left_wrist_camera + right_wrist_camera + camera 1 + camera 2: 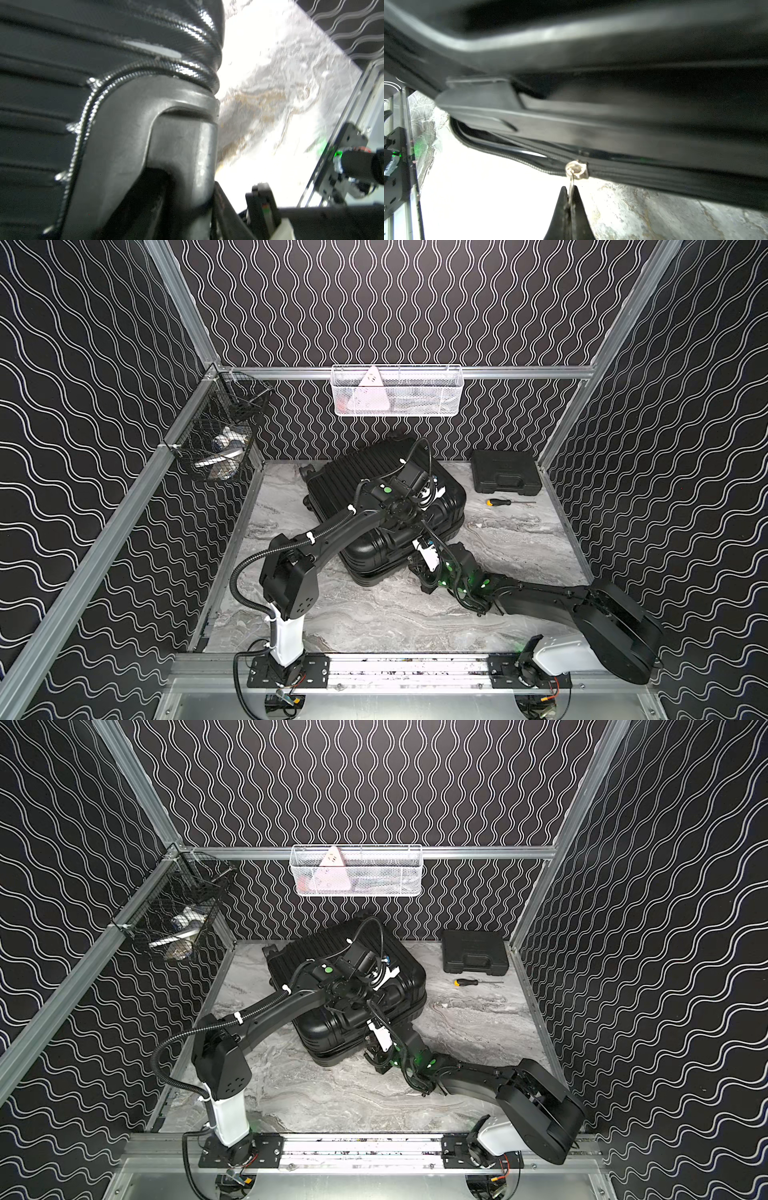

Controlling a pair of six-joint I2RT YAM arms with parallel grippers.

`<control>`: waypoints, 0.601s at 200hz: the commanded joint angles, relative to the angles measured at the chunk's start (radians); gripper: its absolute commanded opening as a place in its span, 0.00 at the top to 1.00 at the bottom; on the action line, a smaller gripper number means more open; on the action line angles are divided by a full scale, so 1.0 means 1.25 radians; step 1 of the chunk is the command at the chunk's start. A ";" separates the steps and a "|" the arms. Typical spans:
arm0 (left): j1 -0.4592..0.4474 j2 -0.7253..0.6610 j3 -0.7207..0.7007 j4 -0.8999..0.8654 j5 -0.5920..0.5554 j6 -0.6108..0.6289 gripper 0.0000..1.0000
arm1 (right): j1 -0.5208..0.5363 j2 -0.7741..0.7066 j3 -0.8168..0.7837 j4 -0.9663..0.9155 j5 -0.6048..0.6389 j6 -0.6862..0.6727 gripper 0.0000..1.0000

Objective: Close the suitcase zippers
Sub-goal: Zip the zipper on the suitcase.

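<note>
right gripper (570,192) | clamped on zipper pull (576,168) | suitcase (612,133) edge just beyond jaws

Black tool case (506,472) near screwdriver (498,502); white mesh basket (397,391)

The suitcase (52,87) fills most of the view at close range, its ribbed black shell slightly blurred. Its zipper (88,108) curves along the shell edge, around a grey moulded corner piece (124,135). Beyond the suitcase lies the bright marbled table (270,93), edged by a metal rail (367,97).
</note>
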 commanded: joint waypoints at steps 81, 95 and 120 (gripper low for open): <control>0.002 0.041 0.044 0.039 -0.114 -0.117 0.71 | 0.074 0.015 0.032 0.052 -0.121 -0.042 1.00; 0.000 0.042 0.051 0.043 -0.113 -0.119 0.72 | 0.085 0.017 0.037 0.047 -0.121 -0.046 1.00; -0.001 0.039 0.057 0.049 -0.113 -0.121 0.72 | 0.099 0.016 0.043 0.041 -0.124 -0.050 1.00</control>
